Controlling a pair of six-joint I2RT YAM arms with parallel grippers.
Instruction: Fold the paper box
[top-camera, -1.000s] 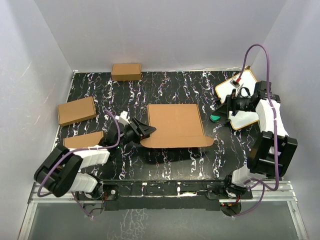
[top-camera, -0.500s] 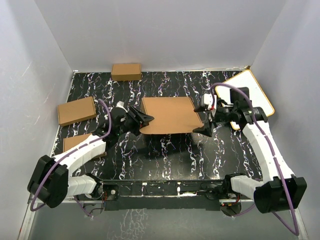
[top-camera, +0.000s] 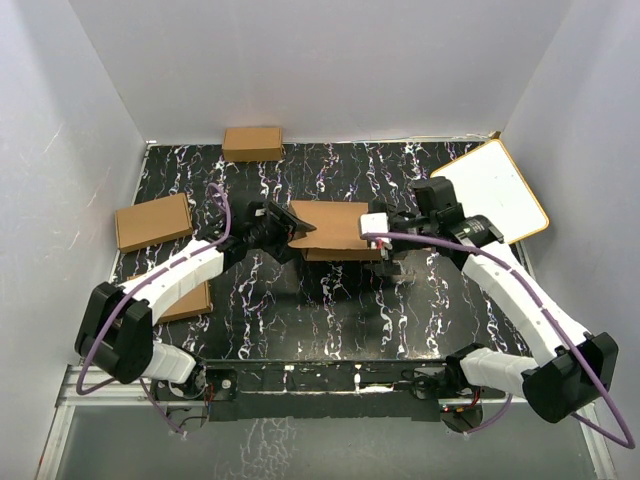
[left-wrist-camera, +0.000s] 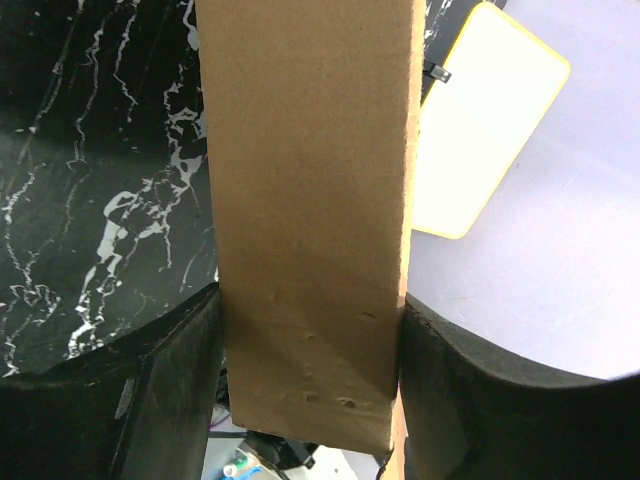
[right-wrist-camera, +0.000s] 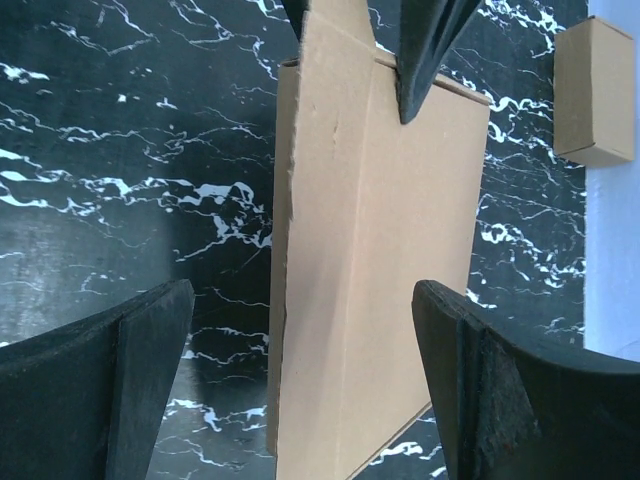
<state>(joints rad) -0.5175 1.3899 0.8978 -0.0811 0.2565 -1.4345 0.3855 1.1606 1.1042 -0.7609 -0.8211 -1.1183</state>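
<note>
The paper box (top-camera: 335, 228) hangs raised for folding. Our left pincer (left-wrist-camera: 310, 340) grips it; our right pincer (right-wrist-camera: 302, 320) straddles it, open.

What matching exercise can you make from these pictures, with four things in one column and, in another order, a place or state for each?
Things:
1. paper box
2. right pincer
3. white board
4. left pincer

Places or states:
A. open, its fingers wide apart
B. shut on a cardboard edge
C. at the far right corner of the table
D. brown sheet, held at the middle of the table

Pairs: 1-D, 2-A, 3-C, 4-B
</note>
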